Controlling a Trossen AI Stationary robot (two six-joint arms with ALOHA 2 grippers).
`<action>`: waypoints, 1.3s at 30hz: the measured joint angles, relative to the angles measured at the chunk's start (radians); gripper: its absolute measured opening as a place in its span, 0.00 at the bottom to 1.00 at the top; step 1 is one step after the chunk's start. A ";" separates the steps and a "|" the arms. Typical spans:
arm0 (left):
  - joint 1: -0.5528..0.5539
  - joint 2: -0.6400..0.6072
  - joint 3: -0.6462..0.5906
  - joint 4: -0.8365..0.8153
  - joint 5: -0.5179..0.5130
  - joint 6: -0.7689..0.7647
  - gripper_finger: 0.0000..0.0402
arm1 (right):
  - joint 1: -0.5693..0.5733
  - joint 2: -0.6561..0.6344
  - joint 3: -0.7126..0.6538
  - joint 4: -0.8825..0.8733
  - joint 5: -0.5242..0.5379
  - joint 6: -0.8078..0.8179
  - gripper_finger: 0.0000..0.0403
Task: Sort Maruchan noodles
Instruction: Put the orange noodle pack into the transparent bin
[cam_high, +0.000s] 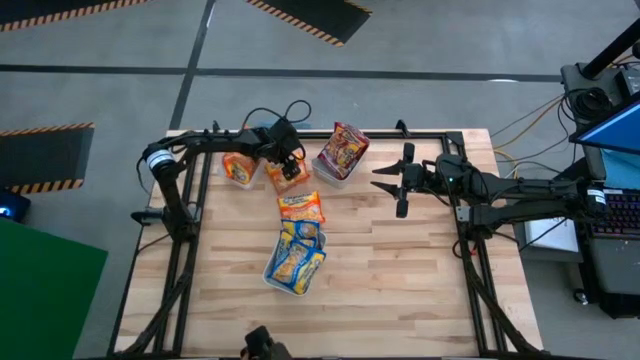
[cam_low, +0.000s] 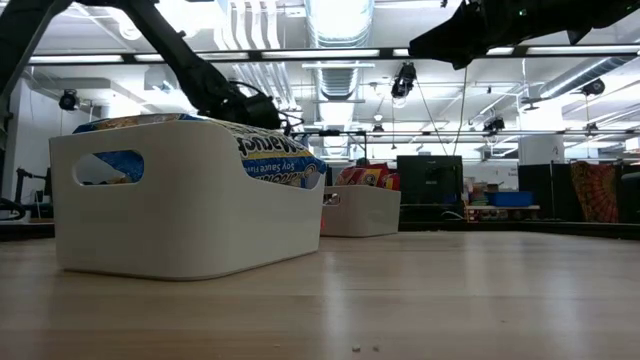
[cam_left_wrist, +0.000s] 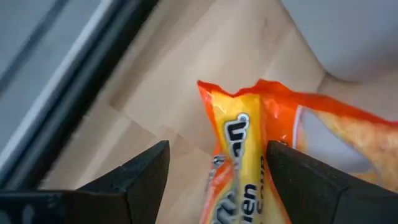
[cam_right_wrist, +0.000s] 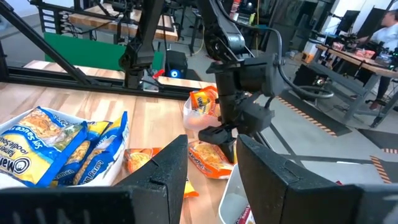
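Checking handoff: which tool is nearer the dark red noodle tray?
Right. The right tool hovers just beside the dark red noodle tray; the left tool sits farther off, over an orange packet.

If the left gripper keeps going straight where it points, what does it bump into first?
Most likely the orange noodle packet. It lies right between the open fingers of the left gripper, with the wooden table just beyond, though the depth is hard to judge.

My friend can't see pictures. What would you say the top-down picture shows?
Two robot arms reach over a wooden table. The left gripper, open, hangs over an orange noodle packet, and the right gripper waits mid-table. Another orange packet lies loose beside a tray of blue-and-yellow packets.
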 joint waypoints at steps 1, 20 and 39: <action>0.004 0.005 -0.002 -0.001 0.015 -0.001 0.62 | 0.000 0.000 0.000 0.000 0.000 0.000 0.32; 0.006 0.041 -0.002 0.020 0.031 0.014 0.11 | 0.000 0.000 0.000 -0.001 0.000 -0.007 0.32; -0.044 -0.328 -0.006 -0.056 0.028 0.032 0.00 | 0.000 0.000 0.000 -0.001 0.000 -0.008 0.32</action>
